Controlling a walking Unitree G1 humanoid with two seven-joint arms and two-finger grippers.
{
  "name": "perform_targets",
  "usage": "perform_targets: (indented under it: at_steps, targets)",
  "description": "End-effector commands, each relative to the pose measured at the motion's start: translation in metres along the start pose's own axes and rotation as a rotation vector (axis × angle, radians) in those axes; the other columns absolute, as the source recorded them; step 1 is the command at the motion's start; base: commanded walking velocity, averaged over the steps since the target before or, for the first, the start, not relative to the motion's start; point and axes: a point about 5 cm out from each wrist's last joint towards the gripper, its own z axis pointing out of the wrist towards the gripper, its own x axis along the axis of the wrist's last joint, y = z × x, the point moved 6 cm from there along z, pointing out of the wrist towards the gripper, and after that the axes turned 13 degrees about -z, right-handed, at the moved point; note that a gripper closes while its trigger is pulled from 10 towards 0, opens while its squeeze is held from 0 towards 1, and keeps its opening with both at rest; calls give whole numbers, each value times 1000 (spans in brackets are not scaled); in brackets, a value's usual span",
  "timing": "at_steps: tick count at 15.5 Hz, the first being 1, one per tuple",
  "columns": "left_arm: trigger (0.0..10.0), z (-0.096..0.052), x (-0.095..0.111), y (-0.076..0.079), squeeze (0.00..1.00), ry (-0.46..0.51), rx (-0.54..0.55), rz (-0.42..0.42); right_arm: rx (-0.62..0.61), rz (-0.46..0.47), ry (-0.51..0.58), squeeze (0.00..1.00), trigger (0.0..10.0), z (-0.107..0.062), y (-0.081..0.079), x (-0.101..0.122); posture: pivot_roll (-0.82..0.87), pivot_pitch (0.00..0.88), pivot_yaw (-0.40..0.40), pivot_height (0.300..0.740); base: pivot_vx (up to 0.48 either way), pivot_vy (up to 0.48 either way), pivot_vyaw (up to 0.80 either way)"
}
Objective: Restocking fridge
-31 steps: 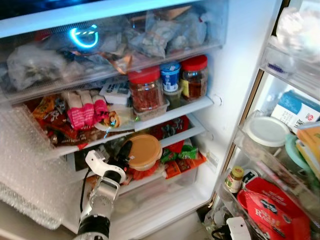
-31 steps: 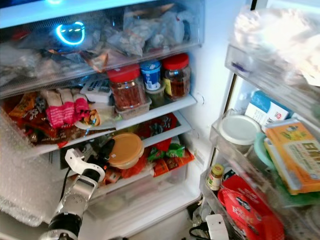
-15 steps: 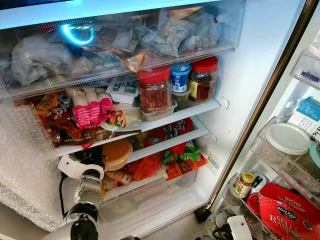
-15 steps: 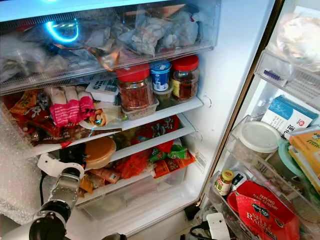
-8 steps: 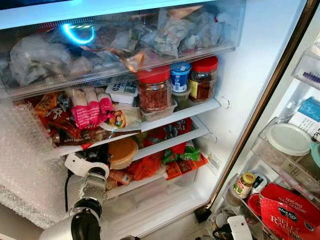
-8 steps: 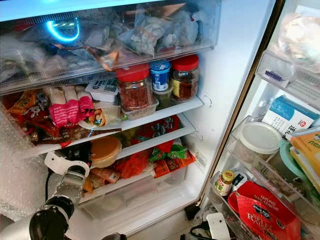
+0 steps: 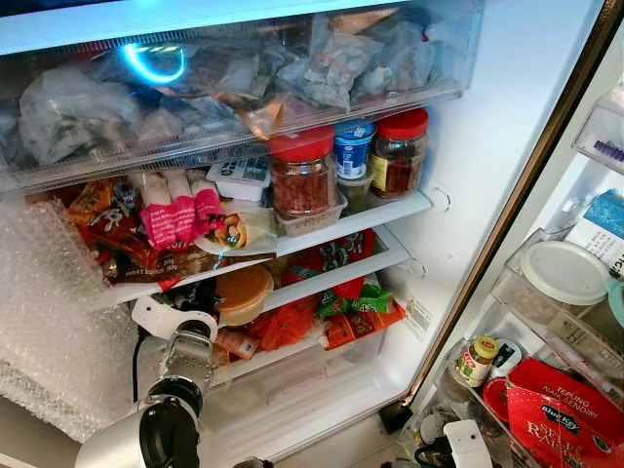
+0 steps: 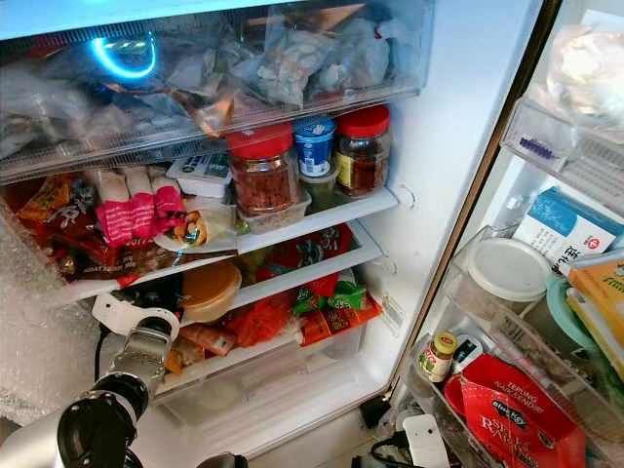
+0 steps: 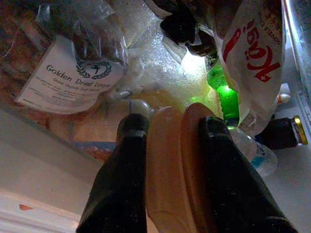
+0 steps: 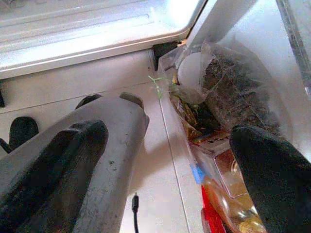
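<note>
The left gripper [image 9: 167, 141] is pinching a round tan lidded plastic container [image 7: 244, 291] between its two black fingers [image 9: 130, 160], holding it on the fridge's lower white shelf [image 7: 336, 271] just beside the red and orange snack packets [image 7: 341, 327]. The right gripper [image 10: 170, 160] is hanging with its fingers spread wide apart.

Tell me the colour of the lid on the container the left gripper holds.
Orange-tan; the container shows best in the left eye view.
</note>
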Motion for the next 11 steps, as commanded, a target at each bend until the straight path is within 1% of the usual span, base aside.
perform_targets:
  at_steps: [1,6,9,10,11]
  targets:
    - [10000,7,1,25,1000,-2,-68,41,9,-5,-27,0,10000,-1,-4,-9,-183,0,15,656,0,0,0]
    - [10000,8,4,27,1000,8,-73,34,9,-4,-27,0,10000,-1,-4,-9,-179,0,17,656,0,0,0]
    - [10000,7,-4,27,1000,-31,-85,53,9,-2,-27,0,10000,-1,-4,-10,-182,0,21,656,0,0,0]
    - [10000,6,-6,26,922,-41,-91,61,9,-1,-27,0,10000,-1,-5,-10,-181,0,24,656,0,0,0]
    - [10000,5,-7,25,20,-47,-96,69,9,0,-28,0,10000,-1,-5,-10,-180,0,24,656,0,0,0]
